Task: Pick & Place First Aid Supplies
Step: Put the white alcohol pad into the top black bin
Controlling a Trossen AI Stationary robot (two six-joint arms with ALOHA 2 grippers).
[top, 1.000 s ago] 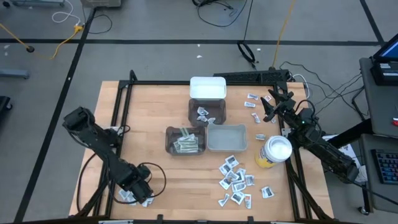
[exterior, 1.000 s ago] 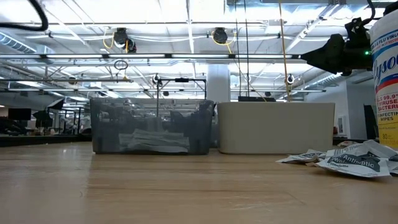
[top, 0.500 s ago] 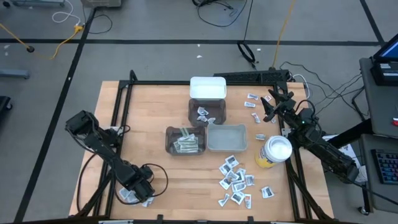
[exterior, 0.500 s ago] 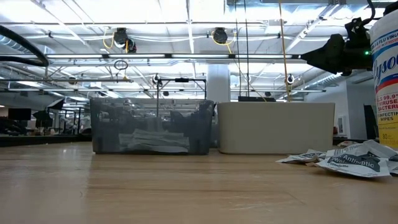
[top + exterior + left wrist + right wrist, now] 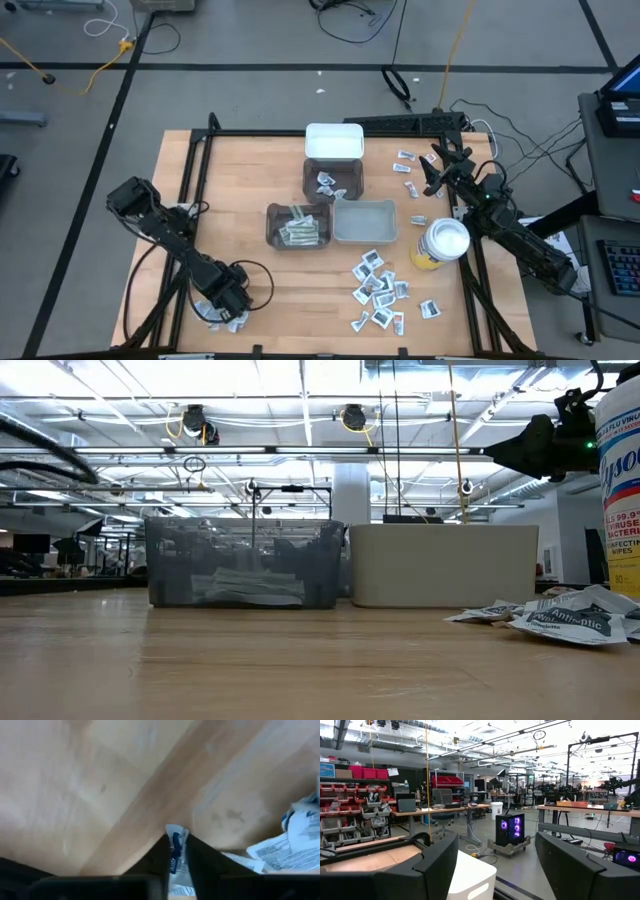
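The left hand (image 5: 176, 851) is at the near left corner of the desk (image 5: 240, 180). Its fingers pinch a small white packet (image 5: 174, 857), with more packets (image 5: 228, 320) beside it. The right hand (image 5: 432, 172) waits at the far right, fingers wide apart.

The table (image 5: 250, 180) is showing pale, smooth wood with a matt grain, and the left gripper (image 5: 176, 851) is pinching a papery white packet (image 5: 174, 854) with blue print between matt black plastic fingers (image 5: 200, 860); crinkled paper sachets (image 5: 565, 618) are lying dull beside a glossy yellow canister (image 5: 437, 246), while a smoky clear plastic bin (image 5: 243, 562) and an opaque white bin (image 5: 443, 565) are looking smooth
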